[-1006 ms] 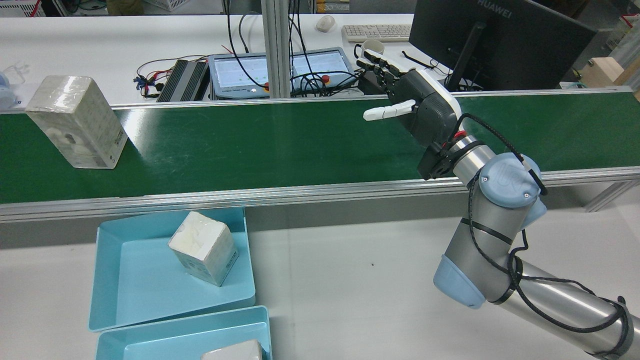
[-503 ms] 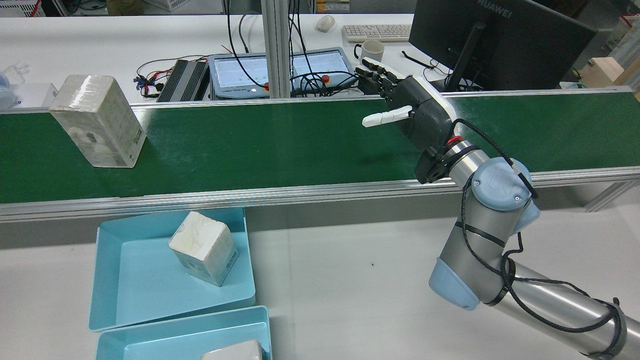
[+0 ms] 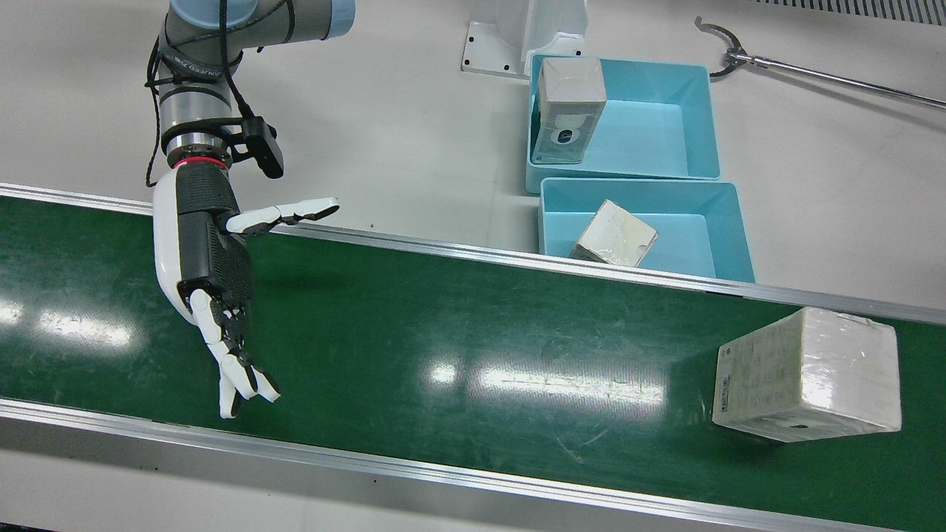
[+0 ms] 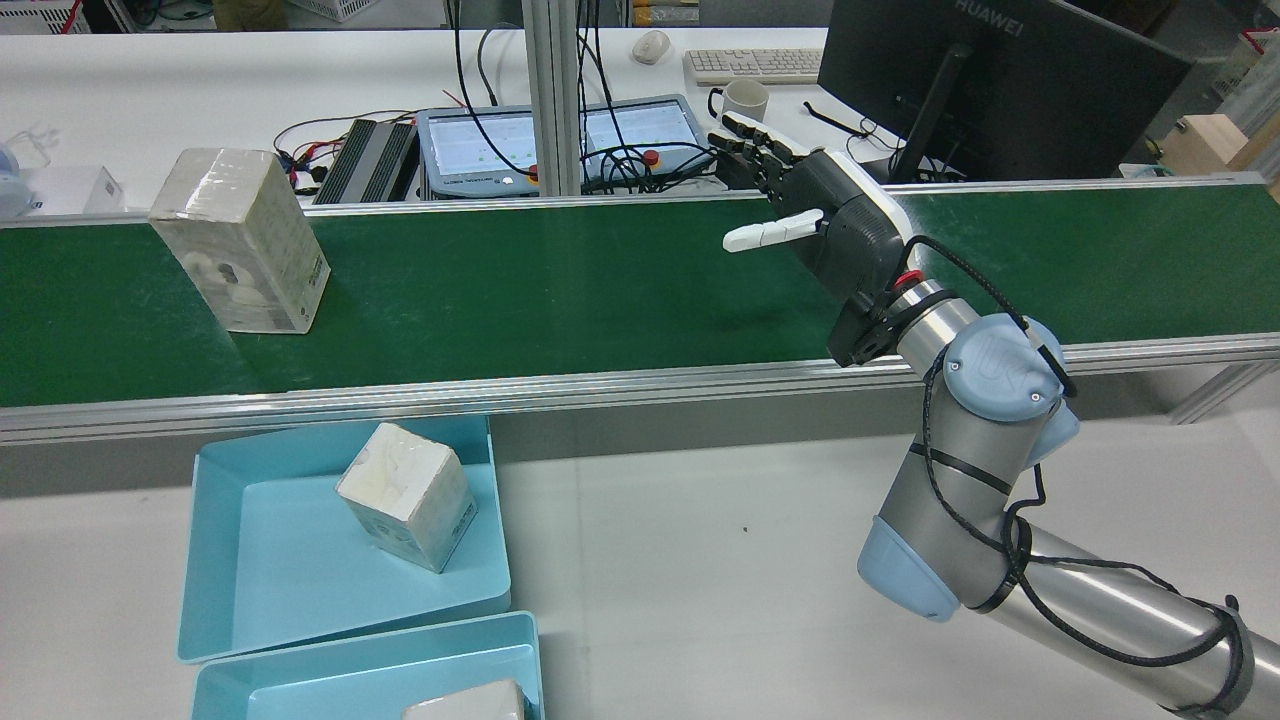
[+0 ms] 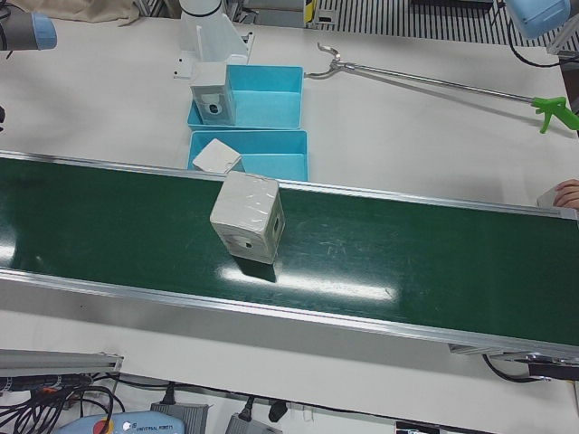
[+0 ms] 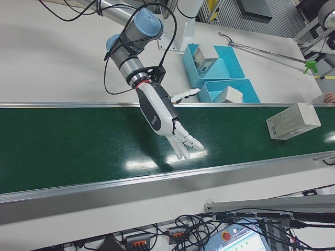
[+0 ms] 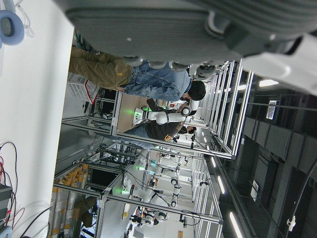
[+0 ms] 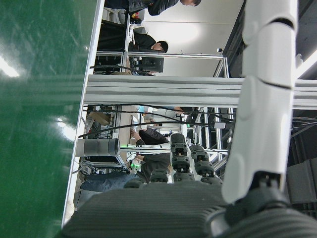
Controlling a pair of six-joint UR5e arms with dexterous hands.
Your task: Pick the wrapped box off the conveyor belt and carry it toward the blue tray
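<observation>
The box (image 4: 240, 240) has ridden further right along the belt (image 4: 560, 290) — upright, well short of me. My right hand (image 4: 815, 215) has barely shifted, fingers spread over the belt, grasping nothing. My left hand holds nothing I can see.

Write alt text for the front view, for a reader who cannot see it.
An open right hand hovers over the left of a green belt, while a wrapped box sits far to the right on it. Beyond the belt, two blue trays each hold a box.
</observation>
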